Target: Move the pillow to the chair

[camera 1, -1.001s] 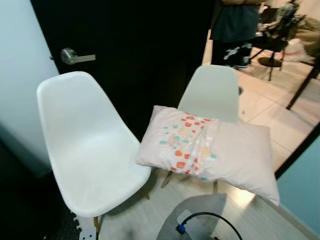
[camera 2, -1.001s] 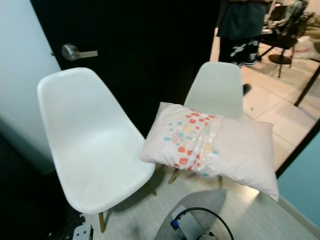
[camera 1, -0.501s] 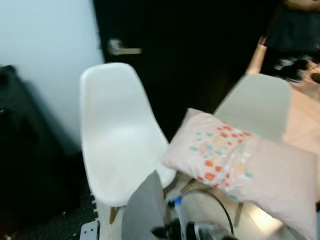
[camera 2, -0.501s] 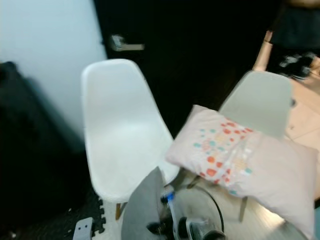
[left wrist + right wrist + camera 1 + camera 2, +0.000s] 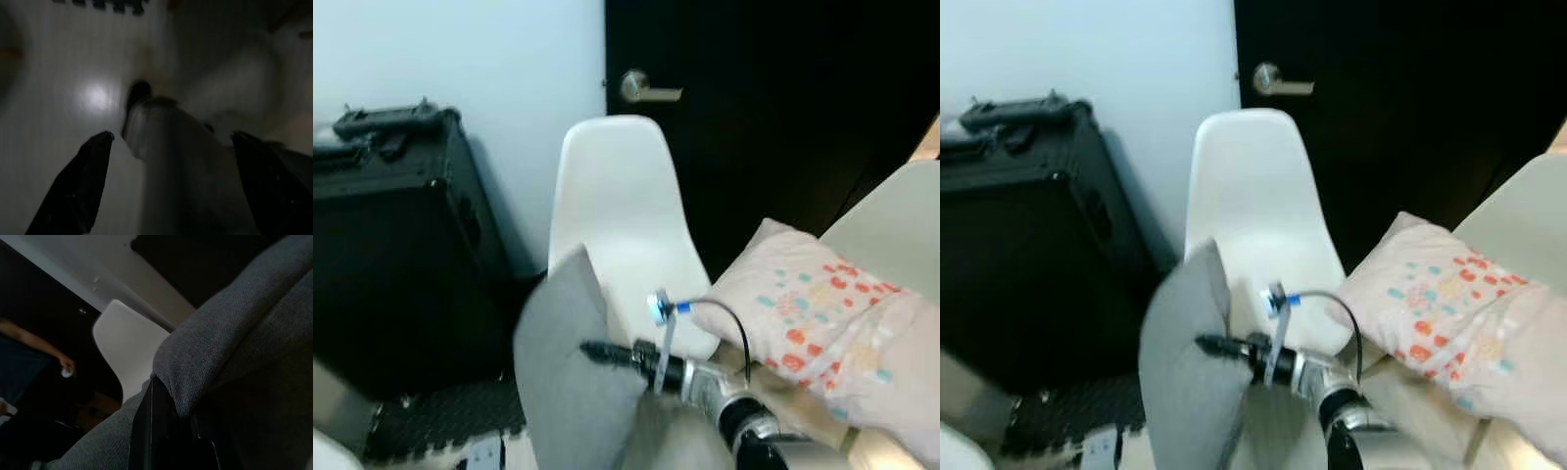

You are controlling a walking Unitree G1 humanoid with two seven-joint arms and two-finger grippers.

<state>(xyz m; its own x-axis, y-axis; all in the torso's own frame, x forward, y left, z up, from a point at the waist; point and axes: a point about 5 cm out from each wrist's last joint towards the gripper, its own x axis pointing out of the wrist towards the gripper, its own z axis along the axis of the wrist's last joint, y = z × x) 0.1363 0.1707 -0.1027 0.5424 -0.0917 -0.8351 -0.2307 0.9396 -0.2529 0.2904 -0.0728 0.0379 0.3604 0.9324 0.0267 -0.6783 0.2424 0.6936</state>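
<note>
A grey pillow (image 5: pixel 566 384) hangs in front of me, low and centre, with my right gripper (image 5: pixel 594 350) shut on its middle. In the right wrist view the grey fabric (image 5: pixel 234 357) bulges over one black finger (image 5: pixel 152 431). Just beyond the pillow stands an empty white chair (image 5: pixel 621 220). A pale pillow with red and teal dots (image 5: pixel 822 323) lies on a second white chair (image 5: pixel 891 225) to the right. My left gripper (image 5: pixel 171 191) hangs open over the dim floor.
A big black case (image 5: pixel 396 245) stands against the pale wall on the left. Behind the chairs is a dark door with a silver lever handle (image 5: pixel 646 90). Black foam mat tiles (image 5: pixel 440 421) cover the floor at lower left. A person's hand (image 5: pixel 66 371) appears in the right wrist view.
The camera has swung left, bringing the black case into view. My right arm has lifted the grey pillow higher, in front of the empty white chair.
</note>
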